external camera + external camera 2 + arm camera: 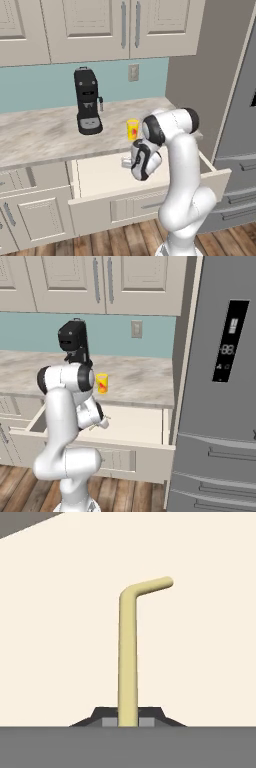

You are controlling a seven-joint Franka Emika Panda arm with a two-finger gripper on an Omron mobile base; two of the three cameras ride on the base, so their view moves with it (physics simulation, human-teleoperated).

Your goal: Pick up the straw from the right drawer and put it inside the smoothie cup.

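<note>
Hand (128, 722) clamped on straw (127, 657), in right drawer (100, 175)

Wall (45, 85): pale teal, behind and above the end effector, with a beige outlet (133, 72).
Upper cabinets (90, 25): cream panelled doors, grey bar handles.
Surface (40, 135): light marbled stone, carrying a black coffee machine (87, 100).
Floor (125, 240): brown wood planks.
Fridge (220, 406): grey steel, far right.

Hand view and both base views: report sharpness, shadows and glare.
Hand view: the straw is sharp, evenly lit, with no cast shadow on the right drawer floor. Left base view: soft, slightly blurry rendering; no glare on the smoothie cup. Right base view: flat light, fridge display legible but fuzzy.
</note>
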